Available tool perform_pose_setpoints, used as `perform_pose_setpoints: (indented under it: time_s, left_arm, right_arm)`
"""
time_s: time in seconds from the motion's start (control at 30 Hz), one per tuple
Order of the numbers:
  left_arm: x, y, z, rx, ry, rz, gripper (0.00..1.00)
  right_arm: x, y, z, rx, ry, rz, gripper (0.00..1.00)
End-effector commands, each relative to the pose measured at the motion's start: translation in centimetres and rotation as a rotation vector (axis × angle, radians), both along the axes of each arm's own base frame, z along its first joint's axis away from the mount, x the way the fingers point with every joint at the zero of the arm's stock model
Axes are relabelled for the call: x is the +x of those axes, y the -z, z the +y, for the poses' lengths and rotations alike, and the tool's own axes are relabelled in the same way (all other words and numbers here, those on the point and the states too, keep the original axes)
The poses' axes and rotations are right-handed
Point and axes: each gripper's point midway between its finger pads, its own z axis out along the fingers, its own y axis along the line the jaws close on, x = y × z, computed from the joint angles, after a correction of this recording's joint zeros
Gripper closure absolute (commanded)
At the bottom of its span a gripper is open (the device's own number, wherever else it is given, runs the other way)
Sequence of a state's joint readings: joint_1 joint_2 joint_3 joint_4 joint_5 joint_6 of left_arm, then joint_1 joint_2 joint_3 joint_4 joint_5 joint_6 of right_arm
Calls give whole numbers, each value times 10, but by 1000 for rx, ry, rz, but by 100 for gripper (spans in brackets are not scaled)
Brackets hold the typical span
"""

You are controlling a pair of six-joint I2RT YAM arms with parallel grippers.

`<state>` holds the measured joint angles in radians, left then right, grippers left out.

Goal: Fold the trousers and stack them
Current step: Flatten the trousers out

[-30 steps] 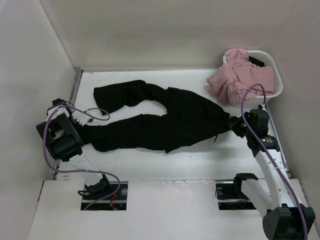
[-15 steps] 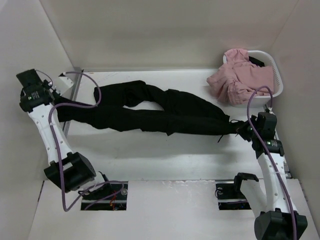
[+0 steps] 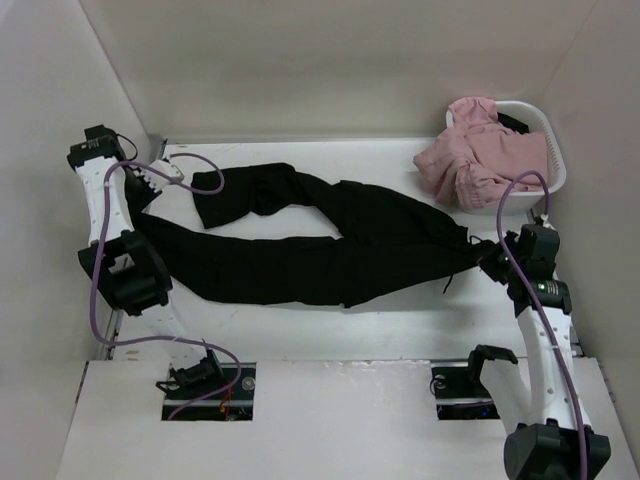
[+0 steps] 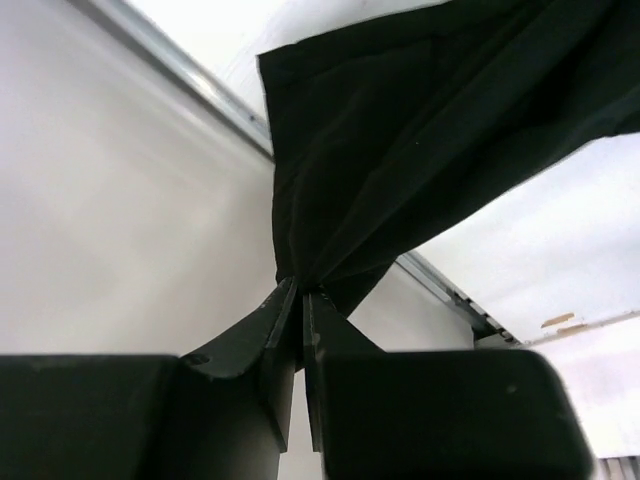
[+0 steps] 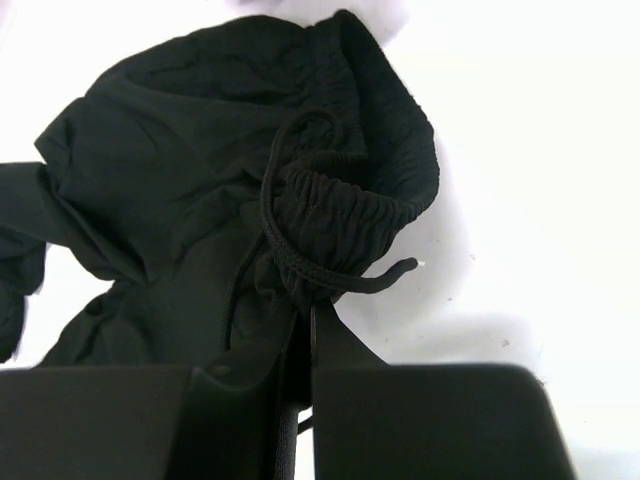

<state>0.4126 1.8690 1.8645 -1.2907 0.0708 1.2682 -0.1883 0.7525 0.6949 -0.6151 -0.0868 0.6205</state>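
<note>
The white worktop point(image 3: 400, 320) is carrying the long black fabric trousers point(image 3: 340, 250), lying stretched across its middle, unfolded. The left hand point(image 4: 300, 292) is pinching a leg cuff point(image 4: 310, 240); the right hand point(image 5: 303, 312) is pinching the elastic waistband point(image 5: 350, 205). By my judgement, all folding and stacking is remaining.

The left end effector point(image 4: 302, 300) pinches a bunch of the black trousers point(image 4: 430, 130), its jaws nearly closed. The cloth spreads up and right, over the white tabletop point(image 4: 560, 240), beside the wall point(image 4: 110, 200).
</note>
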Motion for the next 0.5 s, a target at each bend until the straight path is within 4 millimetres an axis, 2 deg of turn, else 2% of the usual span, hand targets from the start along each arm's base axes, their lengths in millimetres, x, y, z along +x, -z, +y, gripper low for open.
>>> perform_pose_setpoints:
  time_s: [0.0, 0.03, 0.1, 0.17, 0.23, 0.3, 0.37, 0.4, 0.47]
  left_arm:
    - [-41, -22, -22, -82, 36, 93, 94]
    - [-36, -14, -24, -93, 33, 110, 94]
    - [-12, 8, -32, -117, 18, 130, 91]
    - [31, 26, -37, -135, -37, 83, 86]
    - [83, 31, -36, -155, -144, -26, 75]
    - [127, 26, -31, -178, -265, -148, 64]
    - [153, 11, -27, -210, -373, -272, 57]
    - [157, 0, -25, -232, -414, -322, 54]
    - [149, -21, -18, -281, -475, -397, 50]
  right_arm:
    - [4, -16, -5, -27, 1, -44, 99]
    - [4, -13, -5, -23, 1, -37, 99]
    - [6, -10, -4, -21, -4, -27, 99]
    - [9, -7, -6, -32, -5, -16, 99]
    - [10, -5, -6, -36, -9, -6, 99]
    - [10, -5, -5, -36, -10, -6, 99]
    - [9, -6, -4, -34, -15, -11, 98]
    - [8, -7, -3, -35, -21, -14, 98]
    - [6, -8, -1, -35, -30, -23, 97]
